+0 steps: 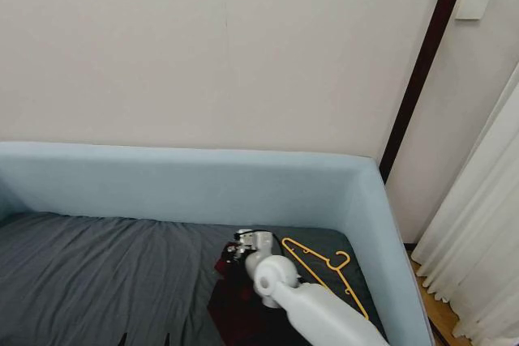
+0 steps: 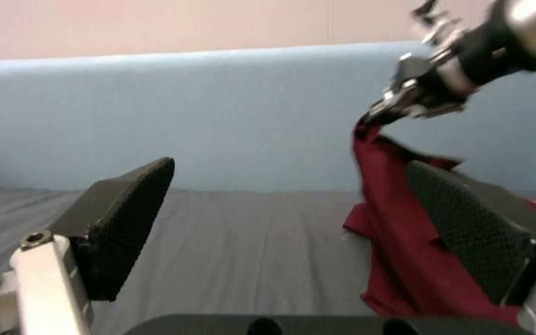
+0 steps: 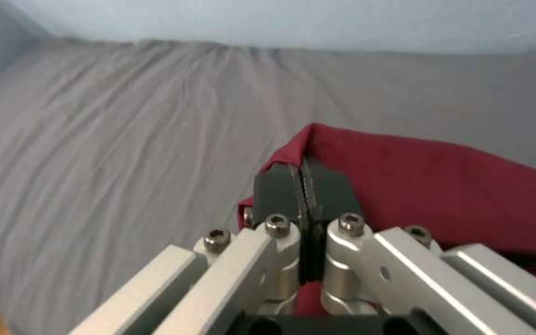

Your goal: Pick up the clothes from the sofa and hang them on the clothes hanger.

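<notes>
A dark red garment lies on the grey sofa seat near its right end. My right gripper is shut on a fold of the red garment and holds that fold lifted off the seat. From the left wrist view, the right gripper hangs in front of the blue backrest with the red garment draping down from it. My left gripper is raised well above the seat, open, with nothing between its fingers. An orange clothes hanger lies flat on the seat just right of the garment.
The sofa's light blue backrest runs along the wall, and its right armrest closes that end. A dark wooden post and white curtains stand to the right. The grey seat stretches bare to the left.
</notes>
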{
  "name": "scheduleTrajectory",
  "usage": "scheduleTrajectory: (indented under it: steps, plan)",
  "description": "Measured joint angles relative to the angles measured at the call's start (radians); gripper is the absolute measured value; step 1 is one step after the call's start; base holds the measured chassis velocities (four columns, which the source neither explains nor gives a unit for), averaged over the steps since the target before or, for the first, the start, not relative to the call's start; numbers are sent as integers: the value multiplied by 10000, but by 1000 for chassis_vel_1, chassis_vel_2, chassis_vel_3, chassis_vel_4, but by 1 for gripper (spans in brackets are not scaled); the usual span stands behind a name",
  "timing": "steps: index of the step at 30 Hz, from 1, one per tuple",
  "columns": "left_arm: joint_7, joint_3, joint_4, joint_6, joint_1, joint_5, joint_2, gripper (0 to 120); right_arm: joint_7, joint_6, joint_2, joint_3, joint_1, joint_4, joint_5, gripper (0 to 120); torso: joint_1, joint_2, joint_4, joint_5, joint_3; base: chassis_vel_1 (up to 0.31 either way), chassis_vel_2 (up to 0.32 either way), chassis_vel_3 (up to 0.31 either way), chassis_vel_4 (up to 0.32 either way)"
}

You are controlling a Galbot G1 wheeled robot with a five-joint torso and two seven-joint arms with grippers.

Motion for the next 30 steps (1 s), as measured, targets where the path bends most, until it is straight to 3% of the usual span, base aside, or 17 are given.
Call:
scheduleTrajectory:
  steps: [5, 11, 14, 17, 24, 27, 28, 30]
  plan:
    - [-16, 101, 53, -18, 8, 165, -98, 98, -47, 62, 438, -542, 121, -727, -478, 0, 1, 0, -2, 3, 0, 0, 0, 0, 0]
    - [-108, 361, 0, 174, -18, 198, -104, 98, -234, -221, -268, -990, -199, 267, -930, 22, -1, 0, -5, 8, 0, 0, 0, 0, 0]
    - [-121, 413, -3, 252, -52, 256, -75, 98, -395, -638, -543, -1083, -178, 574, -1119, 29, -1, 0, -6, 10, -1, 0, 0, 0, 0]
    - [-136, 505, -15, 353, -112, 318, 5, 98, -622, -1456, -1061, -1620, 131, 982, -1473, 43, -1, 0, -6, 7, -1, 0, 0, 0, 0]
    - [-188, 784, -82, 669, -206, -195, 180, 98, -331, -1016, -1398, -1045, 103, 1559, -1550, 67, -1, 0, 4, 11, -1, 0, 0, 0, 0]
    - [-652, 1357, -298, 1509, -514, -887, 309, 96, -176, -773, -2457, -586, -171, 2619, -1524, 81, -2, 0, -3, 10, -1, 0, 0, 0, 0]
    - [-652, 1357, -298, 1509, -514, -887, 309, 96, -176, -773, -2457, -586, -171, 2619, -1524, 81, -2, 0, -3, 10, -1, 0, 0, 0, 0]
    - [-1136, 1783, -657, 2395, -842, -1851, 415, 96, -126, -692, -3257, -121, -408, 3234, -1521, 90, -2, 1, -10, 8, -1, 0, 0, 0, 0]
